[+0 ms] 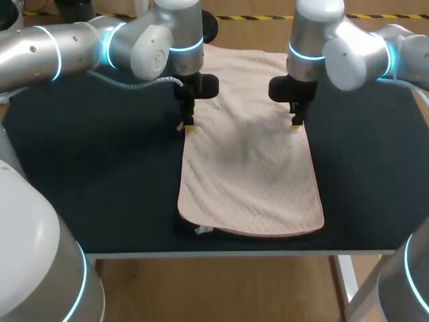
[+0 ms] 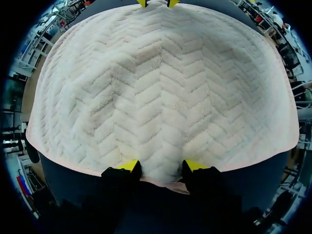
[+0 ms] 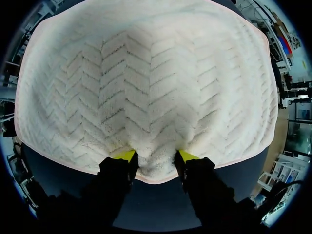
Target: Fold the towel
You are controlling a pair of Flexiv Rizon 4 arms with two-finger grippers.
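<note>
A cream towel (image 1: pixel 251 168) with a herringbone weave lies lengthwise on the black table, spread out unfolded, one end near the front edge. My left gripper (image 1: pixel 189 126) is down on the towel's left edge, about halfway along. In the left wrist view its yellow fingertips (image 2: pixel 129 165) press a bunched ridge of the towel (image 2: pixel 161 97) from both sides. My right gripper (image 1: pixel 295 122) is on the opposite right edge. Its own view shows the gripper (image 3: pixel 156 157) closing on a puckered bit of the towel (image 3: pixel 146 87). The right gripper's tips (image 2: pixel 156 3) show at the towel's far edge in the left wrist view.
The black table top (image 1: pixel 87 181) stretches wide to the left and right of the towel. Its front edge (image 1: pixel 221 253) runs just below the towel's near hem. A small white tag (image 1: pixel 203 230) sticks out at the towel's front left corner.
</note>
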